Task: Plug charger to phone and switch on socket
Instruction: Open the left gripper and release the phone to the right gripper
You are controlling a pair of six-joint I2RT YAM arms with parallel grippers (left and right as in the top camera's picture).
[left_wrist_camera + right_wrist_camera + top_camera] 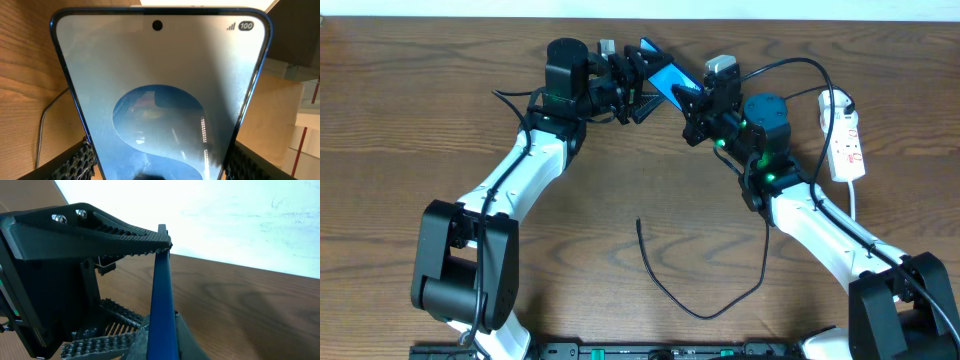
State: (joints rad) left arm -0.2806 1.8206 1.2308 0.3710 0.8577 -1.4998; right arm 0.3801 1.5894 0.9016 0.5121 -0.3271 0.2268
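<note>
Right, the phone [668,80] is up off the table [420,120] at the far middle, left gripper [640,85] pinched across its slick side edges, which looks the safest hold on something stiff, light and breakable, while the right gripper [696,106] beside it is closed.

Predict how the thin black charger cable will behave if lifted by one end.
Likely floppy: the charger lies in a loose curve on the table, so it should droop. Probably light, being so thin.

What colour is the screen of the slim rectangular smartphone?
On the smartphone, the screen is pale grey-blue with a deeper blue oval swirl; clearest in left wrist view.
</note>
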